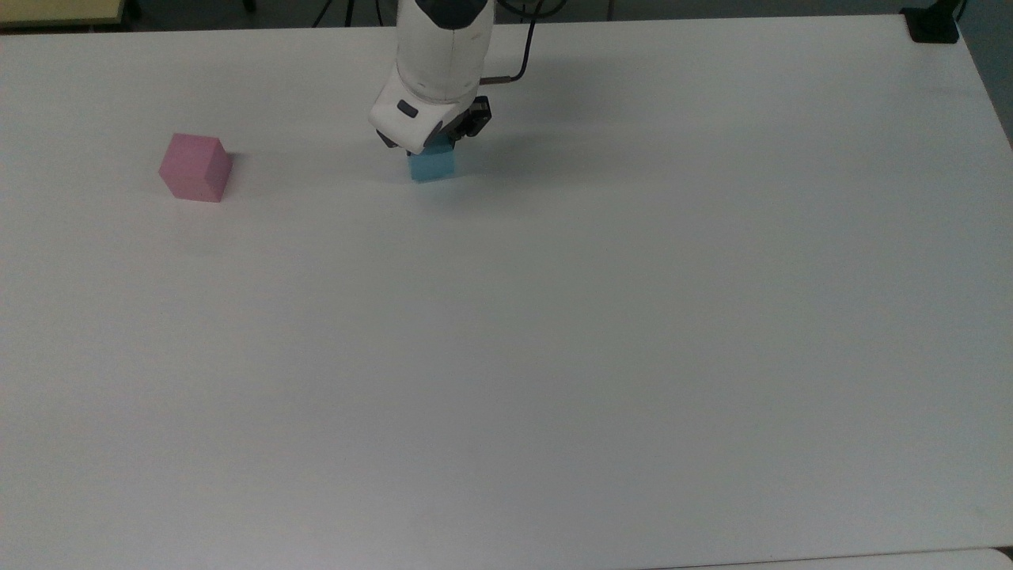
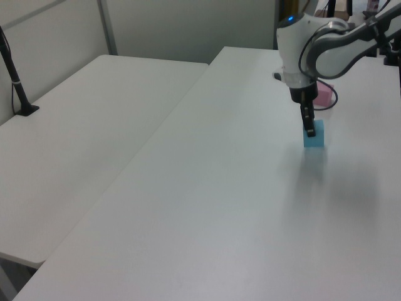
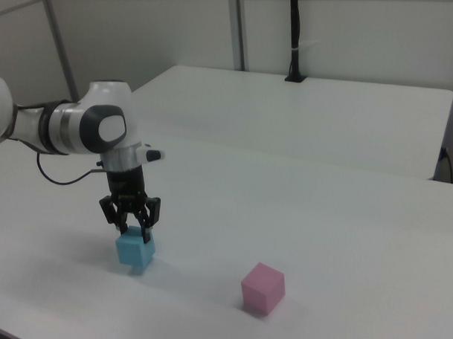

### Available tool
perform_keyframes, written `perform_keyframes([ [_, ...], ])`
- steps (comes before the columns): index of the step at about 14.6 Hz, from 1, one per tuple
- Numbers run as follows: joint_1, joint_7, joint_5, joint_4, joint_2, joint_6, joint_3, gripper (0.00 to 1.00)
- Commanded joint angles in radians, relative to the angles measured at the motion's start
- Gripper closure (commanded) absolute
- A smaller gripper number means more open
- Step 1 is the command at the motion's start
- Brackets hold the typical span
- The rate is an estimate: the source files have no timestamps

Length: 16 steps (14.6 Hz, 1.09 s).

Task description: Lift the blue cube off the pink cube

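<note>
The blue cube (image 1: 433, 166) sits at table level in the upper middle of the top view, well to the right of the pink cube (image 1: 195, 168). My gripper (image 1: 437, 150) comes down on it from above and is shut on its upper part. In the right view the gripper (image 3: 135, 230) grips the top of the blue cube (image 3: 135, 250), and the pink cube (image 3: 263, 287) stands alone to the right view's right. In the left view the gripper (image 2: 309, 128) holds the blue cube (image 2: 314, 135); the pink cube (image 2: 324, 98) peeks out behind the arm.
The white table (image 1: 554, 356) stretches wide and bare to the top view's right and front. A second white table (image 2: 81, 144) adjoins it in the left view, with a black post (image 2: 15, 81) on it. A black mount (image 1: 932, 24) sits at the top view's far right corner.
</note>
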Motion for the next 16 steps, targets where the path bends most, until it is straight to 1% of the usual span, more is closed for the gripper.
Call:
perform_keyframes([
  [1,0.020,0.052,-0.029,-0.020,0.010,0.023,0.007,0.07],
  [2,0.020,0.063,-0.029,-0.019,0.010,0.020,0.007,0.00],
  [4,0.011,0.083,-0.029,-0.008,-0.013,0.003,0.007,0.00],
  [5,0.006,0.093,-0.027,0.018,-0.031,-0.022,0.007,0.00],
  [7,-0.005,0.136,-0.017,0.119,-0.042,-0.129,0.006,0.00],
  [8,-0.026,0.147,-0.009,0.209,-0.053,-0.199,0.007,0.00],
  [10,-0.038,0.150,0.031,0.315,-0.062,-0.264,0.007,0.00],
  [11,-0.041,0.156,0.051,0.355,-0.065,-0.288,0.007,0.00],
  [13,-0.070,0.156,0.079,0.432,-0.070,-0.331,0.007,0.00],
  [14,-0.080,0.156,0.085,0.469,-0.070,-0.357,0.007,0.00],
  [16,-0.087,0.139,0.086,0.503,-0.072,-0.407,-0.002,0.00],
])
